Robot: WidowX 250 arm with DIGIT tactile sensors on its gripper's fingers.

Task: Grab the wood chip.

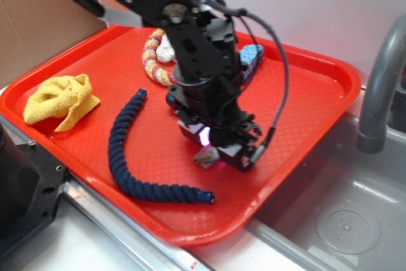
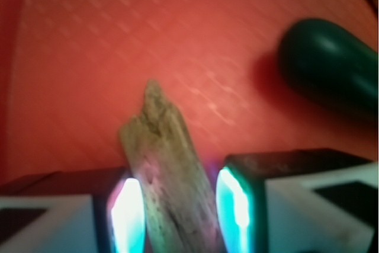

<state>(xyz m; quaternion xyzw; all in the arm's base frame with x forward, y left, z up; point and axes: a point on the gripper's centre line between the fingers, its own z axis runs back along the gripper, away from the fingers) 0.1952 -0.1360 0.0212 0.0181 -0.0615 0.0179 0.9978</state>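
Observation:
The wood chip (image 2: pixel 160 140) is a pale brown, splintered sliver with a jagged tip. It lies on the red tray (image 1: pixel 304 112) and runs up between my two glowing pads. My gripper (image 2: pixel 177 205) is shut on the wood chip, with one pad against each side of it. From the exterior view my gripper (image 1: pixel 219 153) is down at the tray floor near the front middle. One end of the wood chip (image 1: pixel 206 157) pokes out to its left.
A dark green smooth sausage shape (image 2: pixel 331 69) lies behind the chip. A navy braided rope (image 1: pixel 130 157), a yellow cloth (image 1: pixel 60 99), a striped rope toy (image 1: pixel 154 61) and a blue sponge (image 1: pixel 252 57) share the tray. Sink (image 1: pixel 342 220) and faucet (image 1: pixel 380 87) are right.

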